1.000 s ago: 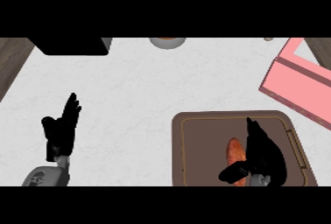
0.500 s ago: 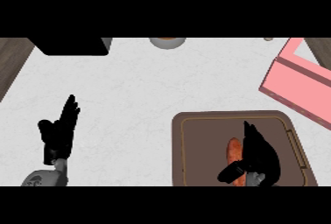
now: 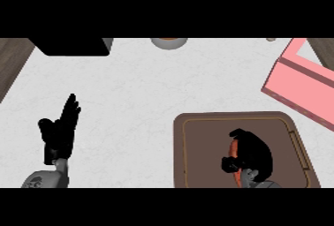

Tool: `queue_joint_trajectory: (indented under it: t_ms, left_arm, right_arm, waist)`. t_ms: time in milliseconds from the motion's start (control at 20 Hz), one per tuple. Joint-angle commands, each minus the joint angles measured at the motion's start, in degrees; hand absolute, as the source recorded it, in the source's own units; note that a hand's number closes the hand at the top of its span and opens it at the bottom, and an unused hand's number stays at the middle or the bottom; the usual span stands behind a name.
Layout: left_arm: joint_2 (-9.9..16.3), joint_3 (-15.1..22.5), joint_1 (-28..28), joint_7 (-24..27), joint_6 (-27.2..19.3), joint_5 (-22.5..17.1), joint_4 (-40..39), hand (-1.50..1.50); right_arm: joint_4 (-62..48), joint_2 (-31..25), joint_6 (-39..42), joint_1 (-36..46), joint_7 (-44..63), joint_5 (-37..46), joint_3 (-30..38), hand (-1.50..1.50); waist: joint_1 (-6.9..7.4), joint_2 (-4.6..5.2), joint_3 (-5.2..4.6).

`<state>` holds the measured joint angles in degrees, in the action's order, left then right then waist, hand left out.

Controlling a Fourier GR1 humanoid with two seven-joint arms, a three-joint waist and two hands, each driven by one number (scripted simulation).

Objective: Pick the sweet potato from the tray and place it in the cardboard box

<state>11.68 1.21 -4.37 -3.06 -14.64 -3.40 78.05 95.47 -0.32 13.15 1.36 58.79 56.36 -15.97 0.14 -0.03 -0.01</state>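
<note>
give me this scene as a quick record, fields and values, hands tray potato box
left hand: open, fingers straight, at the view's left over bare counter, holding nothing
right hand: over the tray, fingers curled round the sweet potato
sweet potato: orange, mostly hidden by the right hand, on the tray; whether lifted cannot be told
tray: brown, at lower right of the counter
cardboard box: pink, at the right edge, beyond the tray, partly cut off
counter: light grey, speckled
task state: potato not yet in the box

Kitchen: pale stone counter [image 3: 163, 88]
</note>
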Motion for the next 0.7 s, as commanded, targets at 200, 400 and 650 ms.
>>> queue_joint_trajectory:
  t_ms: [200,400,650]
  left_arm:
    - [0.95,-3.86,0.03,3.54,4.6,-1.38,-4.37,0.0]
    - [-0.17,-3.94,-1.82,1.14,3.13,1.0,-3.38,0.0]
    - [-1.44,-3.51,-1.84,1.35,2.35,0.72,-3.58,0.0]
  right_arm:
    - [-1.54,-0.7,-1.72,2.97,0.18,5.8,0.02,1.5]
    - [3.17,-3.05,-0.88,-0.55,-2.85,5.56,0.69,1.5]
    - [1.12,-7.02,-0.33,-0.66,-16.23,4.25,-5.87,1.5]
  waist:
    - [-0.11,0.03,-0.01]
    - [-0.25,-0.01,0.0]
    - [-0.3,0.01,0.0]
